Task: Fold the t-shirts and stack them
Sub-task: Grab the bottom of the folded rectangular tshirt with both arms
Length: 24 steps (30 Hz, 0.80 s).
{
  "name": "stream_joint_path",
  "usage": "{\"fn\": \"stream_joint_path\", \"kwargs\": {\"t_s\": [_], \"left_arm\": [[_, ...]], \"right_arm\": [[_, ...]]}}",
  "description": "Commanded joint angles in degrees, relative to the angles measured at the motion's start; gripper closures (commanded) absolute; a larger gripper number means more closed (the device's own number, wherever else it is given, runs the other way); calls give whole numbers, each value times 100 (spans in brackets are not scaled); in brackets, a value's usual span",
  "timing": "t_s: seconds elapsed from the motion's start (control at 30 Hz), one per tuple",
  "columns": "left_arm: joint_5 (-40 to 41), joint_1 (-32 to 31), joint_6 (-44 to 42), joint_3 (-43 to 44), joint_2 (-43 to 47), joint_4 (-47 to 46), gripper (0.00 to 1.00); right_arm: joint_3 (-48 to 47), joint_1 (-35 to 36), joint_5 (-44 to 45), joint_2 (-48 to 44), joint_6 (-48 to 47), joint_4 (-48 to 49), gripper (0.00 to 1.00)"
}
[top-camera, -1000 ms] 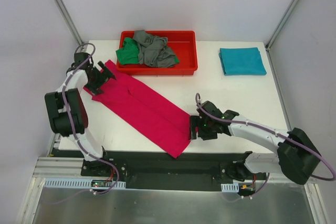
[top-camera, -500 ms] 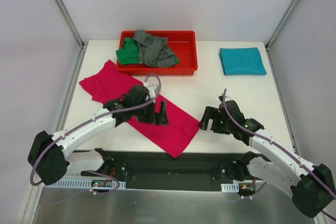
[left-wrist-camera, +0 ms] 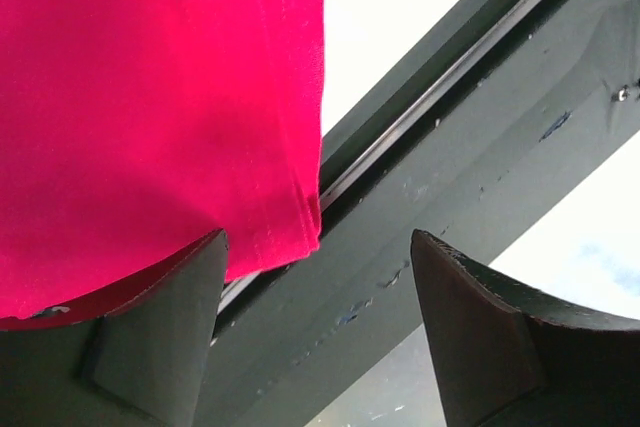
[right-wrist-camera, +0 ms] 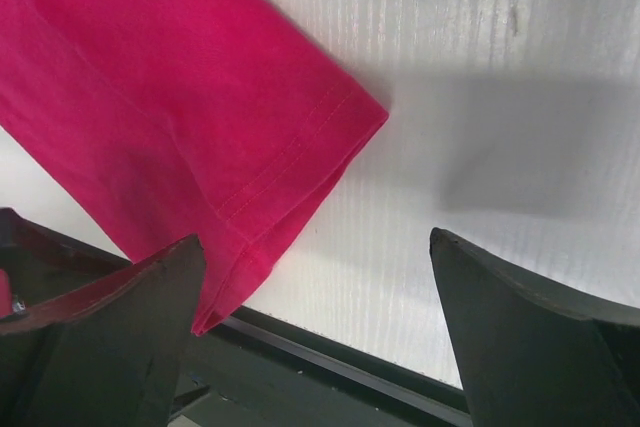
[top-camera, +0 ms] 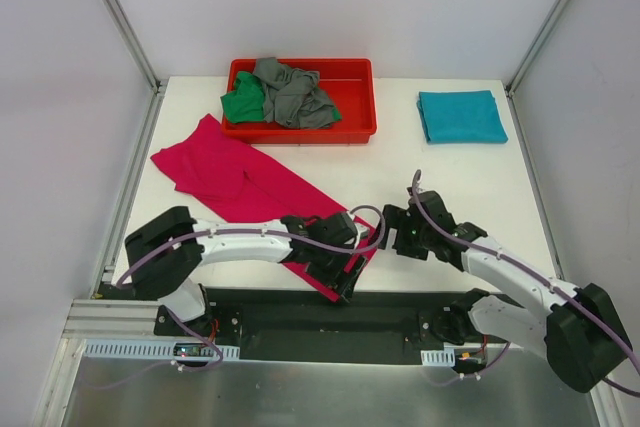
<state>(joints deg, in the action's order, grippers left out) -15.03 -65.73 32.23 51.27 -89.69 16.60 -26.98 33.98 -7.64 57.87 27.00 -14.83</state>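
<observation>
The magenta-pink t-shirt (top-camera: 250,192) lies flat in a long diagonal strip from the table's far left to its near edge. My left gripper (top-camera: 346,275) is open and empty over the shirt's near hem corner (left-wrist-camera: 300,227), which hangs over the table's dark front rail. My right gripper (top-camera: 386,231) is open and empty on the table just right of the other hem corner (right-wrist-camera: 340,132). The teal t-shirt (top-camera: 462,115) lies folded at the far right. The green t-shirt (top-camera: 243,103) and grey t-shirt (top-camera: 296,93) lie crumpled in the tray.
The red plastic tray (top-camera: 365,97) stands at the back centre. The table's dark front rail (left-wrist-camera: 450,147) runs right under my left gripper. White enclosure walls with metal posts close in the table's left and right sides.
My left arm swung from the shirt's far-left end across to its near hem corner. My right gripper pulled right off the hem, then shifted slightly back left. The shirt's far end spread flatter.
</observation>
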Motion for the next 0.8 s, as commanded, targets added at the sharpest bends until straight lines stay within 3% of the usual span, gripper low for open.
{"fn": "stream_joint_path", "kwargs": {"t_s": [0.0, 0.2, 0.57, 0.77], "left_arm": [[-124, -141, 55, 428, -382, -104, 32], [411, -290, 292, 542, -444, 290, 44], [1344, -625, 433, 1113, -988, 1090, 50], [1344, -634, 381, 1298, -1261, 1108, 59]], "right_arm": [[35, -14, -220, 269, 244, 463, 3], [79, -23, -343, 480, 305, 639, 3], [114, -14, -554, 656, 314, 885, 2], [149, -23, -625, 735, 437, 1017, 1]]}}
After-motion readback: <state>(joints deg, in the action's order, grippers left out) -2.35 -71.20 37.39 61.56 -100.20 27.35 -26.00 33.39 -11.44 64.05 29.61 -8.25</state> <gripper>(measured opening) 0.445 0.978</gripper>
